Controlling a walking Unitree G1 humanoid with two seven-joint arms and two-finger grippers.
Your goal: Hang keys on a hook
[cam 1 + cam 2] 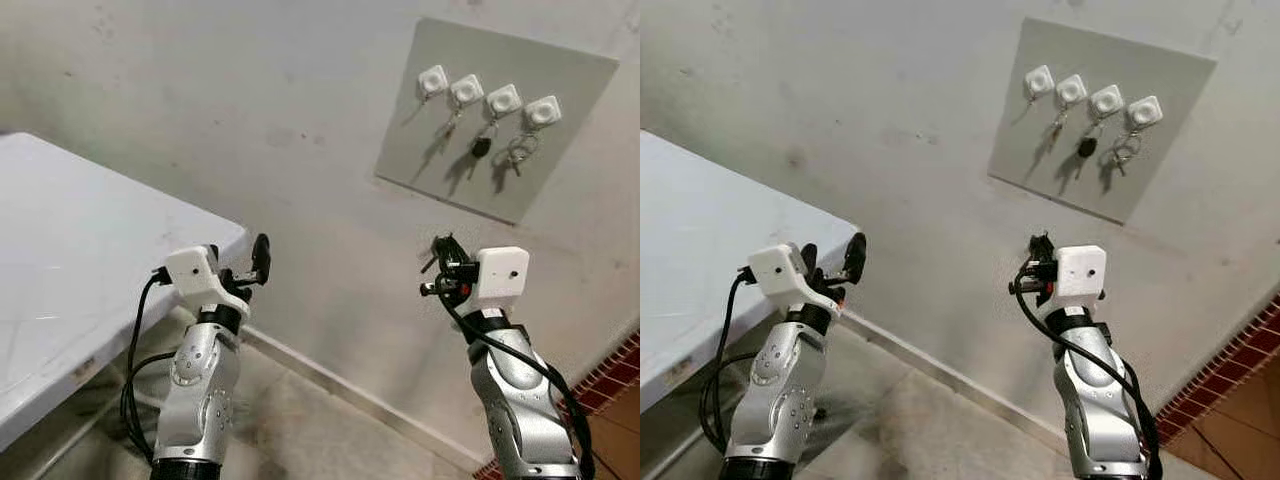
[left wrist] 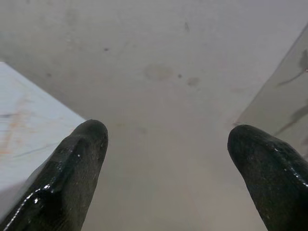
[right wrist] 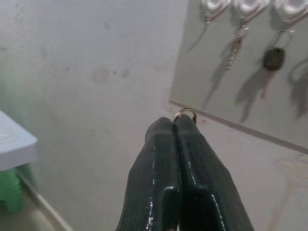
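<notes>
Here, my right gripper (image 3: 178,126) is pressed together on the key ring (image 3: 185,114), whose small metal loop pokes out just past the fingertips; the keys themselves are hidden. The grey hook board (image 1: 497,118) on the wall lies up and ahead of this gripper, well apart, and nearer my right arm than my left. It carries four white hooks in a row: the leftmost hook (image 1: 432,80) looks bare, while the other three each hold hanging keys, long axes vertical. I judge the loop must rise toward that free hook. My left gripper (image 1: 255,262) hovers with fingers apart beside the white table (image 1: 70,250).
</notes>
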